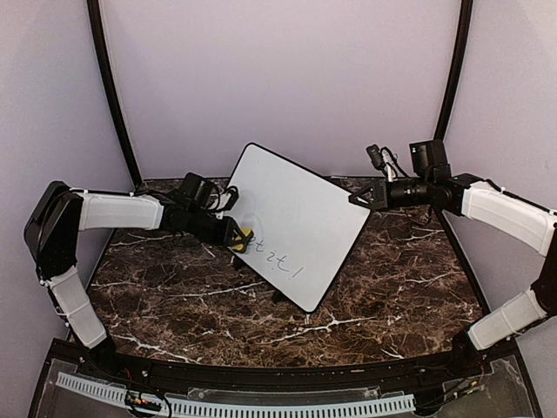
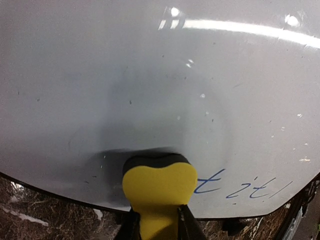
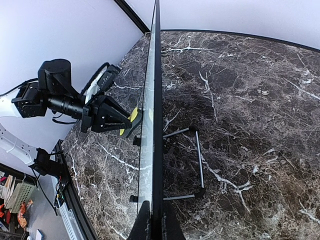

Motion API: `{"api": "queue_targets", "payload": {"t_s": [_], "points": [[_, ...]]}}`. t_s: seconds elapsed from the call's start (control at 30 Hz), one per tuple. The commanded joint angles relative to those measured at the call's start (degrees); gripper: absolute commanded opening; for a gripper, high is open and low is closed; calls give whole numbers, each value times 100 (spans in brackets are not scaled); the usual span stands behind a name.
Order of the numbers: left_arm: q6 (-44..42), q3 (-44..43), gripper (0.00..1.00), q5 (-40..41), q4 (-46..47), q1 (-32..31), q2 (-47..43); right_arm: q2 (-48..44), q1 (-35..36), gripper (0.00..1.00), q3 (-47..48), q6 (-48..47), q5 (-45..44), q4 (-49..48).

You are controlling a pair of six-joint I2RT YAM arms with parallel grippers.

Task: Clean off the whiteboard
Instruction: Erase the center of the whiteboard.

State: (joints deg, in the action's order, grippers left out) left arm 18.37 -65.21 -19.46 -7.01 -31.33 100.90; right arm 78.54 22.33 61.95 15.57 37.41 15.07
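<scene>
Glossy whiteboard, rounded corners — yellow eraser against it; veined marble table.

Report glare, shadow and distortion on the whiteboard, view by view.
Left wrist: a bright glare streak crosses the top of the whiteboard, a dark shadow pools around the yellow eraser, the blue writing stays legible. Top external: board evenly lit, writing small and soft. Right wrist: board seen edge-on, face hidden; marble table sharp.
</scene>
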Motion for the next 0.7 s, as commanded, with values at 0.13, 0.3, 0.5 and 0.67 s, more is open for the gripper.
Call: {"api": "queue_targets", "payload": {"t_s": [0.13,0.3,0.5,0.67], "points": [[253,794,0,-34,99,-265,-58,29,149,0,-81,-626,256,-92],[127,311,0,96,-47,-268,27,12,158,0,-70,-626,254,-76],[-124,-458,0,330,-235,-144,164,-5,163,0,-69,-633,249,-66],[-188,-634,0,330,-294,-33,219,-21,167,0,-74,-634,232,-66]]}}
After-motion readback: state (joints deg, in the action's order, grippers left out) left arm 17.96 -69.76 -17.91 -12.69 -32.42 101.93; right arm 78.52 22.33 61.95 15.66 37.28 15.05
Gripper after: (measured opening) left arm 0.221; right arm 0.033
